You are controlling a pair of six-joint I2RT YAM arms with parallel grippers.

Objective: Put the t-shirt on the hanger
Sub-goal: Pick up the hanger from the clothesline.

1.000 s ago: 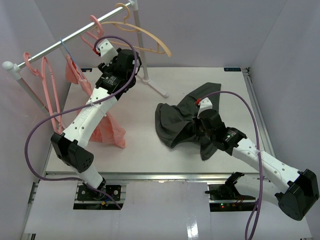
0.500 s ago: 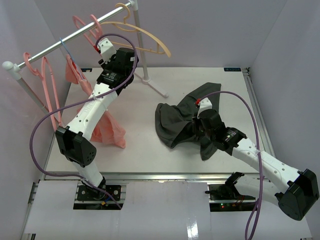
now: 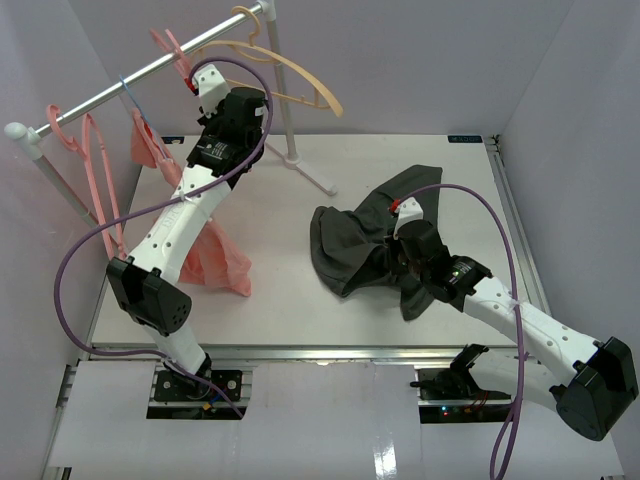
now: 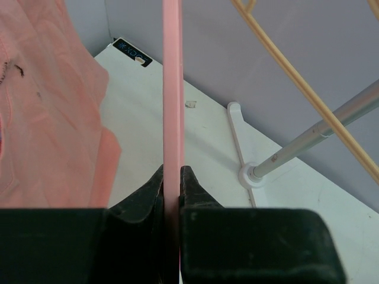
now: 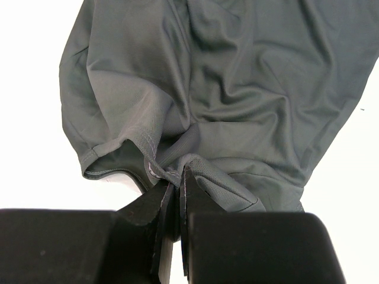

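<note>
The right hand [image 5: 176,177] pinches a fold of the dark charcoal cloth t-shirt [image 5: 237,100], heaped on the white surface [image 3: 285,225]: probably soft, light, best gripped near the collar. Farther back, the left hand [image 4: 172,177] clamps the salmon-pink plastic hanger [image 4: 172,89], likely stiff.

You have a white desk [image 3: 290,265] before you. On its right half the dark t-shirt [image 3: 345,245] lies crumpled. Near the far edge, the white foot of the clothes rack [image 3: 294,158] stands on it.
</note>
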